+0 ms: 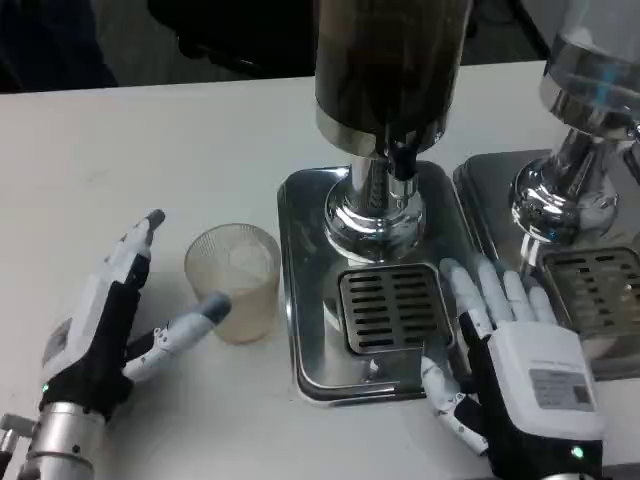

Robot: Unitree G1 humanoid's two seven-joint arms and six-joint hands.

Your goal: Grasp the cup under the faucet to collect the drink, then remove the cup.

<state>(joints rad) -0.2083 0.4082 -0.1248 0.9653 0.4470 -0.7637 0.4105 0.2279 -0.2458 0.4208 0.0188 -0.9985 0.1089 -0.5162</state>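
A clear ribbed plastic cup [235,278] stands upright on the white table, just left of the steel dispenser base [310,300]. The dark drink dispenser [390,70] rises over that base, its black faucet [402,160] hanging above the slotted drip grille [390,305]. Nothing sits on the grille. My left hand [105,320] lies open to the left of the cup, thumb tip touching or nearly touching the cup's lower side, fingers pointing away up-right. My right hand [510,350] rests open at the base's right edge, fingers spread and pointing forward.
A second dispenser with a chrome stem [565,190] and its own drip tray [600,290] stands at the right, close beside my right hand. Bare white table [150,150] stretches behind and left of the cup.
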